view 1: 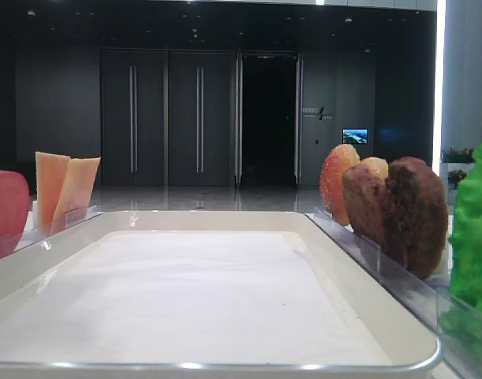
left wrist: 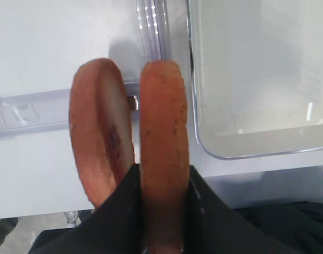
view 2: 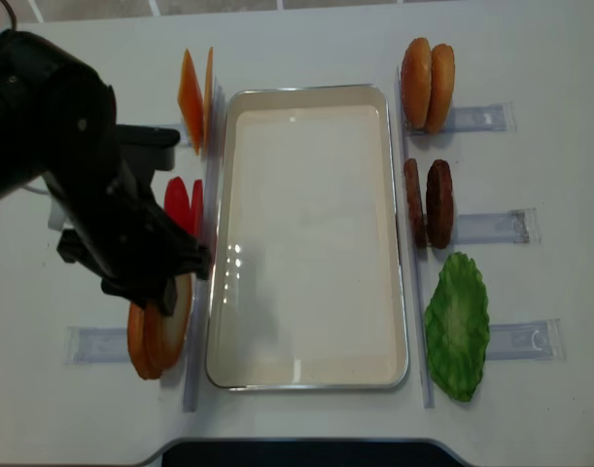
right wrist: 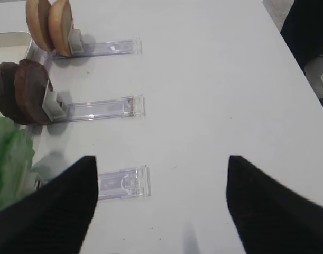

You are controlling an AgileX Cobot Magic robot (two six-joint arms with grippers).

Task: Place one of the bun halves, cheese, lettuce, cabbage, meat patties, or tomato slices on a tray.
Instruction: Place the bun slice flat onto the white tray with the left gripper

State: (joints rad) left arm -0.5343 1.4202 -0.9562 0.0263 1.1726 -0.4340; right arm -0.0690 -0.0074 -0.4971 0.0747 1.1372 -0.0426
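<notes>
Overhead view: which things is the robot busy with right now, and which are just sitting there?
Busy with: left claw, the bun half it grips, tray.

Sitting there: second bun half, cheese, tomato slices, meat patties, lettuce, top-right buns, open right claw.

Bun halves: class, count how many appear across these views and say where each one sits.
4. Two bun halves stand in the holder right of the tray; two stand left of it, one gripped by the left gripper, one beside it.

Left gripper [left wrist: 161,211] jaws clamp right bun half [left wrist: 162,153] — tray [left wrist: 256,151] corner beside.
</notes>
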